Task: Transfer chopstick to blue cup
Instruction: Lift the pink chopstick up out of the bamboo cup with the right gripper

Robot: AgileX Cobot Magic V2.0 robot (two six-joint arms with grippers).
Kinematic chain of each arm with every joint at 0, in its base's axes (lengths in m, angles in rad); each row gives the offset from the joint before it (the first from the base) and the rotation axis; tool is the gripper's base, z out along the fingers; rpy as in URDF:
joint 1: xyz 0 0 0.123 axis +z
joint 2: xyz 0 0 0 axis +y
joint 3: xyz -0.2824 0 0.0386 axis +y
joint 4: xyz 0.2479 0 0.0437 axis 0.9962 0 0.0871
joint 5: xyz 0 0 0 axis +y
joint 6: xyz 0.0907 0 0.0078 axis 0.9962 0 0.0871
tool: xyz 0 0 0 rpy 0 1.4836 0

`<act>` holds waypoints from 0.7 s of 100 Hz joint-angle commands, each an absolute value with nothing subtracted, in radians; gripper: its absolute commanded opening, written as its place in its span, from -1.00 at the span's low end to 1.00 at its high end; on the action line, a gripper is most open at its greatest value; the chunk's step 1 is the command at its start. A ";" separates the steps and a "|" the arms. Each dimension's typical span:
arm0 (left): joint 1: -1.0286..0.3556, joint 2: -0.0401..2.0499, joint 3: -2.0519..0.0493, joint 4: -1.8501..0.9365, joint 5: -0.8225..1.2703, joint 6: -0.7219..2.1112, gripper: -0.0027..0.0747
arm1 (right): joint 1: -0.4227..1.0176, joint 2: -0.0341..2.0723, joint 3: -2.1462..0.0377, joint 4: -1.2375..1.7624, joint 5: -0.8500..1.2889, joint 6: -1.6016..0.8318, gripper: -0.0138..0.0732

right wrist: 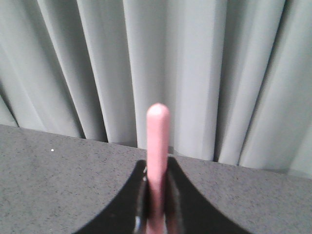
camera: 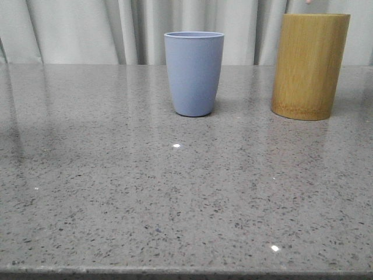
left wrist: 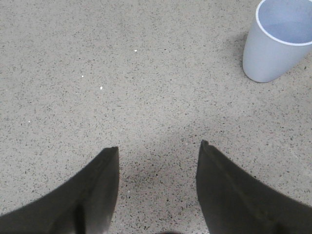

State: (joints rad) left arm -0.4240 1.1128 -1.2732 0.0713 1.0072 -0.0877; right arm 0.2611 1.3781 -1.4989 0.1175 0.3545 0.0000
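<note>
The blue cup (camera: pixel 194 73) stands upright and empty at the middle back of the table; it also shows in the left wrist view (left wrist: pixel 278 44). My right gripper (right wrist: pixel 157 170) is shut on a pale pink chopstick (right wrist: pixel 158 136), whose rounded upper end sticks out past the fingers toward the curtain. A small pink tip (camera: pixel 309 2) shows at the top edge of the front view, above the bamboo cylinder (camera: pixel 310 67). My left gripper (left wrist: pixel 158 148) is open and empty over bare table, apart from the blue cup. Neither gripper shows in the front view.
The tall yellow-brown bamboo cylinder stands at the back right, to the right of the blue cup. A grey speckled stone table (camera: pixel 175 198) stretches to the front edge. A pale pleated curtain (camera: pixel 87 29) hangs behind the table.
</note>
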 commanded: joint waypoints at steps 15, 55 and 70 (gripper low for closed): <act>-0.421 1.093 -1.298 0.077 0.946 -0.095 -0.01 | 0.373 1.352 -1.586 0.120 0.248 -0.027 -0.82; -0.421 1.093 -1.298 0.070 0.946 -0.095 -0.01 | 0.545 1.472 -1.600 0.131 0.172 -0.027 -0.82; -0.421 1.093 -1.298 0.070 0.946 -0.095 -0.01 | 0.547 1.527 -1.600 0.133 0.153 -0.027 -0.82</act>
State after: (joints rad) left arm -0.4240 1.1128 -1.2732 0.0695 1.0072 -0.0877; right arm 0.5472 1.5380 -1.5639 0.1281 0.2518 -0.0154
